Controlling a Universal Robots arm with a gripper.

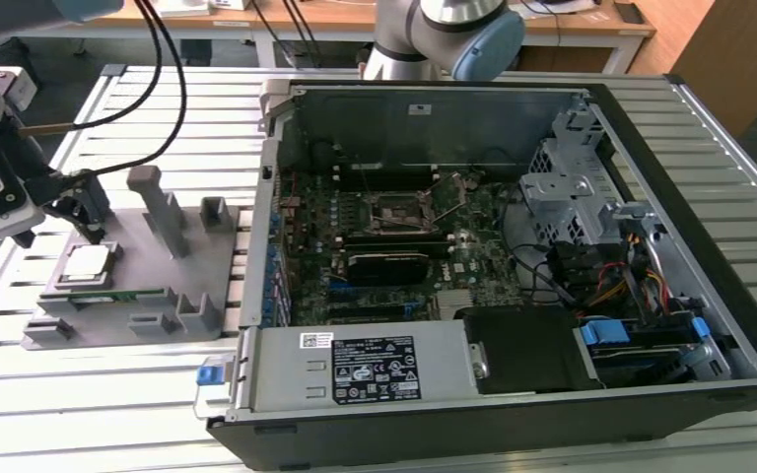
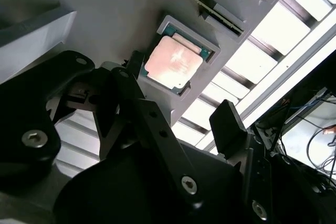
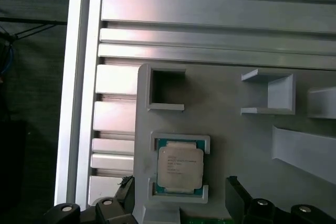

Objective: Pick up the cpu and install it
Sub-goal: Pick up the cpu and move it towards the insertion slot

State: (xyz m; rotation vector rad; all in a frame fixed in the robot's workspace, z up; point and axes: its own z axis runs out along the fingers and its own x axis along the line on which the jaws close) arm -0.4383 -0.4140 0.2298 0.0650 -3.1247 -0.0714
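Silver-grey metal tops the small flat square cpu (image 1: 87,263), seated in a raised-lip pocket of the matte grey plastic fixture (image 1: 155,276) at the exterior view's left — a nest that likely keeps it square for grasping. Over it hangs the black gripper (image 2: 179,86), its angular fingers (image 2: 227,121) spread wide to either side of the cpu, touching nothing. At centre, the open black computer case (image 1: 511,434) lies on the ribbed aluminium table (image 1: 90,414) — its dark motherboard socket (image 1: 398,212) faces up.

Open air above the cpu (image 3: 180,168); low nest walls (image 3: 181,139) round it; tall fixture posts (image 1: 166,212) just beside
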